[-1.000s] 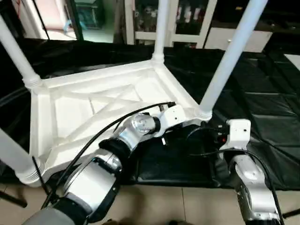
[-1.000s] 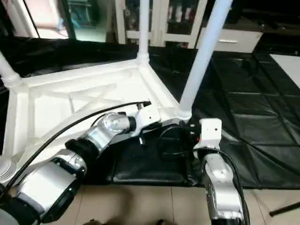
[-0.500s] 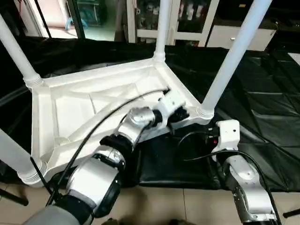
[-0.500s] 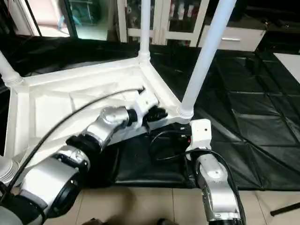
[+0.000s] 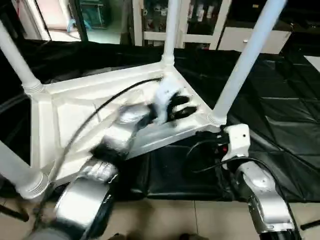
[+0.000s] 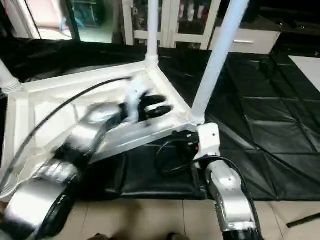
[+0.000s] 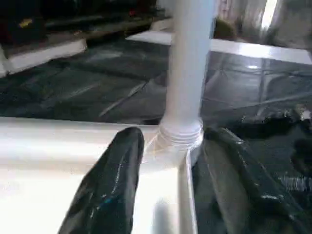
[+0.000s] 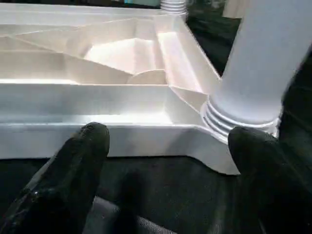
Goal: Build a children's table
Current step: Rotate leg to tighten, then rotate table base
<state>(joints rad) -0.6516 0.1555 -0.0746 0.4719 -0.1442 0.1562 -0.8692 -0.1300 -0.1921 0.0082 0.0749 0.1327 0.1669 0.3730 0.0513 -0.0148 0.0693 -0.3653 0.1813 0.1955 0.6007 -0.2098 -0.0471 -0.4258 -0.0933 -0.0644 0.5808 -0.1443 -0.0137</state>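
The children's table lies upside down, its X-ribbed underside [image 5: 75,115] facing up and four white legs standing in the corner sockets. My left gripper [image 5: 181,106] hovers open over the inside of the rim, near the near-right corner. In the left wrist view its fingers [image 7: 119,161] frame that corner's leg [image 7: 187,63] and ribbed socket. My right gripper [image 8: 170,141] is open, low in front of the same corner, with the rim [image 8: 97,105] and leg base [image 8: 243,117] just beyond its fingers [image 8: 83,156]. Neither gripper holds anything.
The black-sheeted work table [image 5: 280,110] carries the children's table, whose near rim lies behind its front edge. Tiled floor [image 5: 165,220] lies below. White glass-door cabinets [image 5: 200,20] stand behind. Black cables [image 5: 200,155] loop by my right wrist.
My left arm has swung up and forward from the near rim to above the underside by the near-right corner. My right gripper has crept left, closer to that corner.
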